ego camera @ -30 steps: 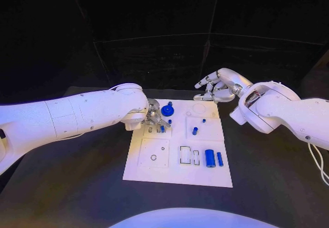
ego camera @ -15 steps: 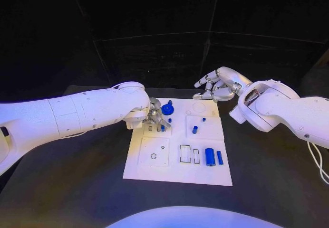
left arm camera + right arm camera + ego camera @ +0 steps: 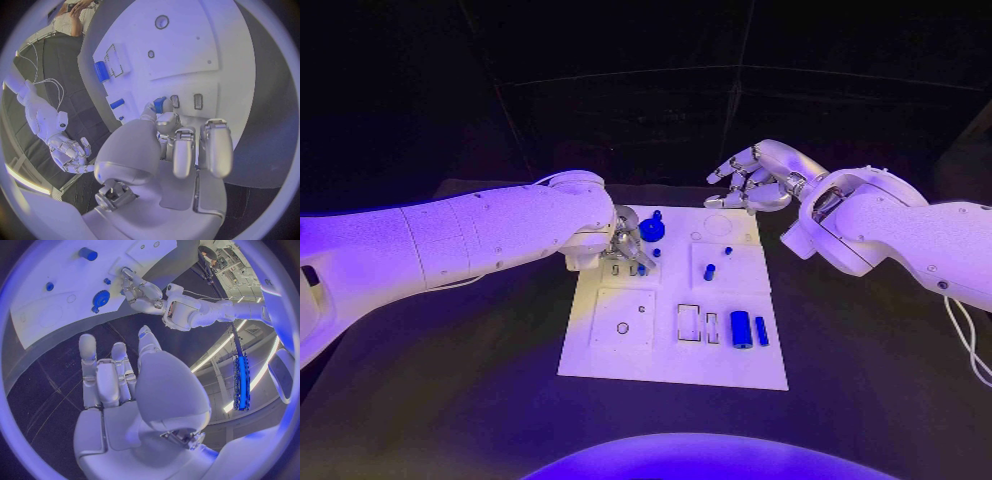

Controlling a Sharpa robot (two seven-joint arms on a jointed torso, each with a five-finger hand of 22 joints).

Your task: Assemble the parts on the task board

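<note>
Black table [image 3: 473, 400], dark backdrop behind.

- Task board [image 3: 668, 365]: white plate, centre of table, long side running away from robot.
- Left hand [image 3: 626, 250]: down on board's far-left area, fingers bunched together; wrist view shows small blue part [image 3: 159, 105] at fingertips, touching or pinched between thumb and a finger, by two small rectangular slots. Part sits low to board surface; seated or not, can't tell.
- Blue round knob part [image 3: 652, 231]: on board just beside left hand, far side.
- Two small blue pegs [image 3: 710, 272]: mid-board, right of left hand, apart from it.
- Blue cylinder [image 3: 741, 330] and thinner blue bar [image 3: 762, 331]: side by side, near-right of board, next to rectangular cut-outs.
- Right hand [image 3: 750, 185]: raised over table just beyond board's far-right corner, fingers spread, holding nothing, not touching board.
</note>
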